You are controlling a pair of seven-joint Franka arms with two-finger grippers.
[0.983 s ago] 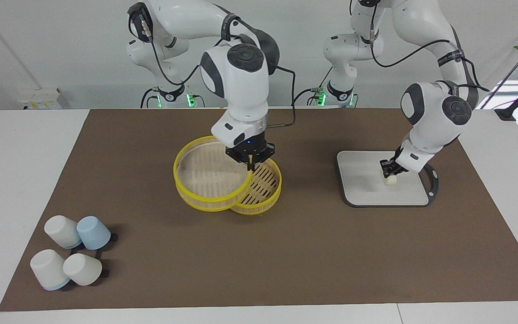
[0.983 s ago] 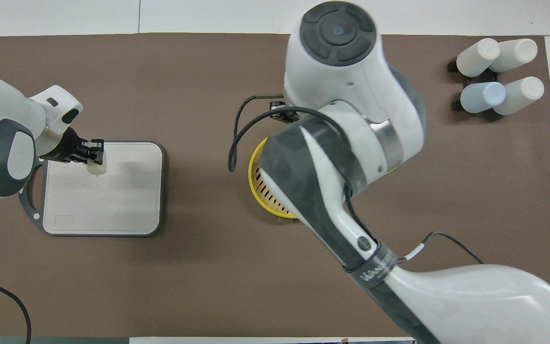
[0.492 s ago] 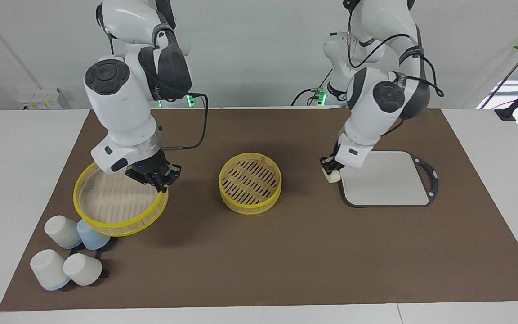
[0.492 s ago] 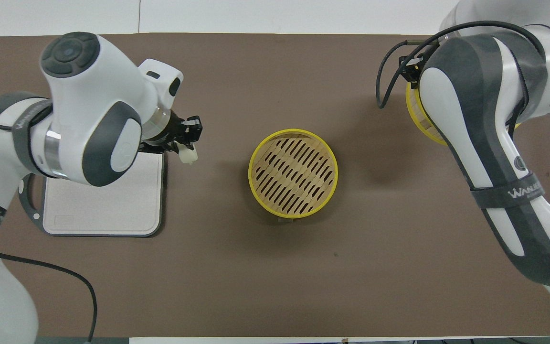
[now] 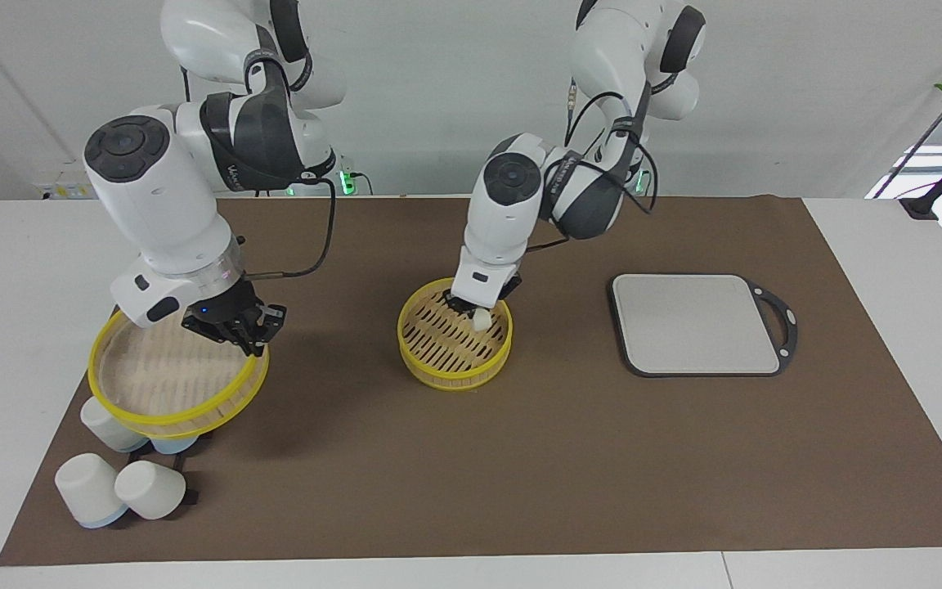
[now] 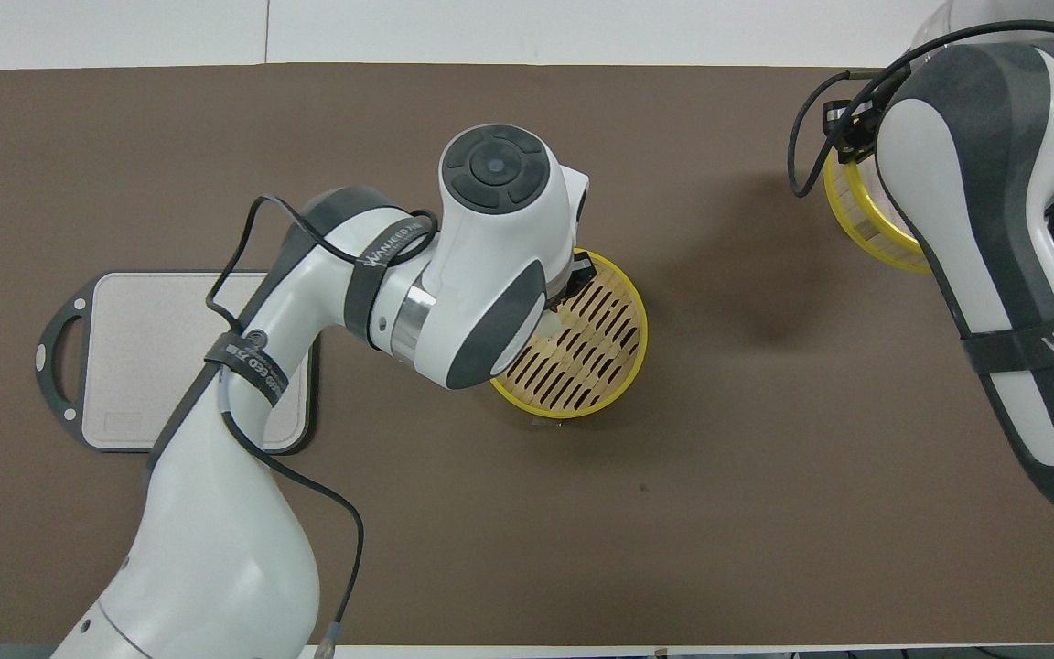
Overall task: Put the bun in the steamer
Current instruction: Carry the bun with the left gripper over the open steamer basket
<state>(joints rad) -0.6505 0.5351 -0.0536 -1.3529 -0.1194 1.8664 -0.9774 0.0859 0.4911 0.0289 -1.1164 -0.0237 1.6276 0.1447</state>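
Item: bun placement, release stage (judged).

Left hand [image 5: 477,313]: centre of the facing view, above the lower steamer tier [image 5: 455,372], pinching the bun [image 5: 482,320]. The bun is held well above the slatted floor, near the rim on the side toward the cutting board. In the overhead view the arm's wrist covers part of hand and bun, and only part of the tier shows.

Right hand [image 5: 230,330]: left of the facing view, clamped on the rim of the upper steamer tier [image 5: 162,421], holding it tilted in the air over the cups [image 5: 119,492] at the lower left. In the overhead view this tier shows only as a yellow arc at the upper right.

Cutting board [image 5: 696,323]: grey, black-rimmed with a handle, right of centre in the facing view, nothing on it.

Bench [image 5: 602,458]: brown mat; lower tier stands at its middle.

Handling note, as judgement: settle the bun onto the slats before parting the fingers, so it does not drop and roll. Part them only enough to free it, since the rim is close. Lift straight up, clear of the yellow rim. The right arm should keep its tier away until the left arm withdraws.
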